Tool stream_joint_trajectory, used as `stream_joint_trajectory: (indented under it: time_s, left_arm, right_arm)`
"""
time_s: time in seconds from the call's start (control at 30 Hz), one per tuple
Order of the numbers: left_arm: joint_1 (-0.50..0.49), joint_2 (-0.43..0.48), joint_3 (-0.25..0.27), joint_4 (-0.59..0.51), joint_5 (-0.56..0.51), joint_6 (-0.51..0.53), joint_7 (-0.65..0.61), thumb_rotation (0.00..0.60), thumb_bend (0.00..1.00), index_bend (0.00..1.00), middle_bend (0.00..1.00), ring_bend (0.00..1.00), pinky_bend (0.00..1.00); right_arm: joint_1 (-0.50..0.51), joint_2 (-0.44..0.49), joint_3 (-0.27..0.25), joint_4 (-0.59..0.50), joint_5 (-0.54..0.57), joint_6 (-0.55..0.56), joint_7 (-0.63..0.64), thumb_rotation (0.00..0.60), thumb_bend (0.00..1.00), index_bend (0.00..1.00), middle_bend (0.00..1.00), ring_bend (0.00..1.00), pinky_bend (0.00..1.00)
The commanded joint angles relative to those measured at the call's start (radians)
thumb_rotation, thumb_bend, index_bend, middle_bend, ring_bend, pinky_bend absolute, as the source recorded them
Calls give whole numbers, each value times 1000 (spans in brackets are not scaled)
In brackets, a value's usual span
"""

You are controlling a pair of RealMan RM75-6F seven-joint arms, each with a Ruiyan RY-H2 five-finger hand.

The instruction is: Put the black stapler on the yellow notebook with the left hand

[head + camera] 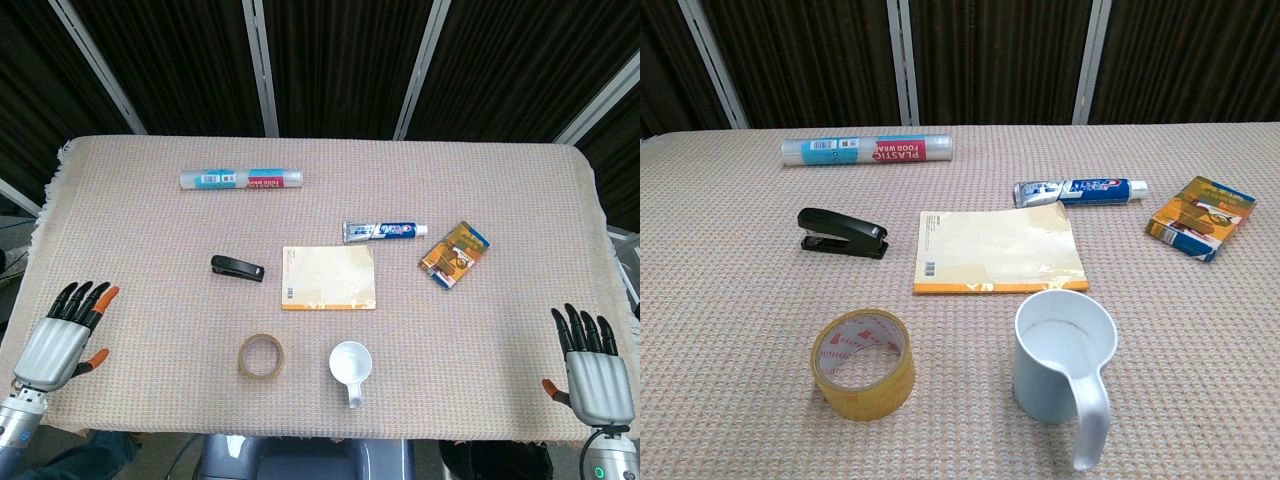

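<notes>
From above, in the head view, a table (120,400) covered with a woven beige cloth fills the frame, its far edge running against dark curtains. At the near left corner the left hand (62,336) hovers above the table with its fingers spread apart and holding nothing. At the near right corner the right hand (592,362) hovers the same way, fingers apart and empty. Both sit close to the side edges, well apart from everything else. The black stapler (237,268) lies left of centre, just beside the yellow notebook (329,277) but not touching it; a bare strip of cloth separates them. Open cloth stretches between the left hand and the stapler. Near the front edge sit a roll of tape (262,356) and a white cup (350,367), its handle pointing toward the edge. A toothpaste tube (385,232) lies behind the notebook's right corner, an orange box (454,253) to its right, and a roll of plastic wrap (242,179) toward the far edge.

Lower down, the chest view shows no hands. The stapler (843,233) lies flat left of the notebook (998,251), apart from it. The tape (862,362) stands in front of the stapler, the cup (1063,368) in front of the notebook. The toothpaste (1080,190), box (1200,217) and wrap (868,151) lie farther back.
</notes>
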Motion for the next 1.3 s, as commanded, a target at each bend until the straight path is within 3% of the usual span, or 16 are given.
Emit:
stream_joint_trajectory:
  time_s: [0.03,0.47,0.57,0.9,1.17,1.3]
  left_arm:
    - [0,0,1,0,1,-1,0,600,207,0,49,26,67]
    - [-32,-33,3,17,45,-21,-13,600,206,6,113,86,156]
    - [-58,-74,-18,44,43,-43,9,600,209,20,114,84,164]
    - [-193,-263,-157,196,-100,-184,-13,600,217,68,159,104,157]
    - [-309,-409,-216,335,-124,-253,-113,600,241,136,209,138,155]
    - [-364,-459,-227,383,-146,-314,-84,600,241,140,210,140,155]
  right_arm:
    - [0,0,0,0,-1,1,0,600,62,0,0,0,0]
    - [0,-5,1,-1,6,-1,-10,600,63,0,0,0,0]
    - [-3,-2,0,-3,1,6,-4,600,61,0,0,0,0]
    - [-9,18,0,-7,-10,15,38,600,62,0,0,0,0]
    - [-7,27,-1,-8,-10,7,53,600,62,0,0,0,0]
    - [-4,33,7,-7,1,4,68,600,61,0,0,0,0]
